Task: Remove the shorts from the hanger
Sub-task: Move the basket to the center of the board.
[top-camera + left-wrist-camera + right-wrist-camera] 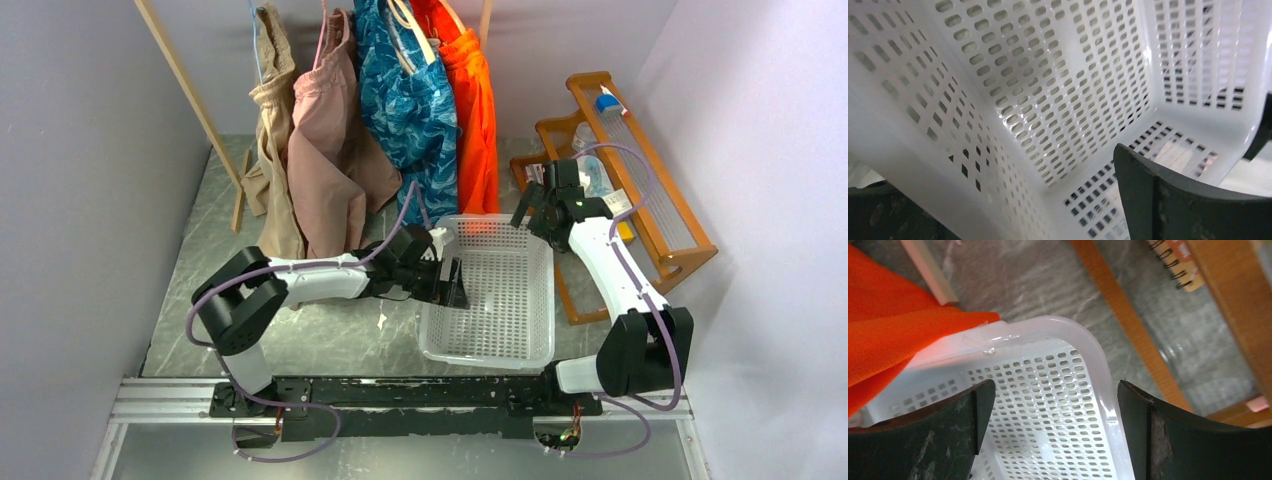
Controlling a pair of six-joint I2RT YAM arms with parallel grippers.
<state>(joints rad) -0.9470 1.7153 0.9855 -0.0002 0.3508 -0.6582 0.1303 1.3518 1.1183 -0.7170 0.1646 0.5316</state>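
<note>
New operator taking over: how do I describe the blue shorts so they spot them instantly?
At the back of the table stands a wooden rack with four pairs of shorts hanging in a row. The blue shorts are third from the left, between the pink pair and the orange pair. Only they carry a pale leafy print.

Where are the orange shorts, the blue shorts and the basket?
orange shorts [476, 115], top view, middle of the fabric.
blue shorts [405, 100], top view, patterned front.
basket [490, 355], top view, near wall.

Bright, even light, with glare on the basket [1088, 345] rim and the right hand [1055, 410] softly blurred.
</note>
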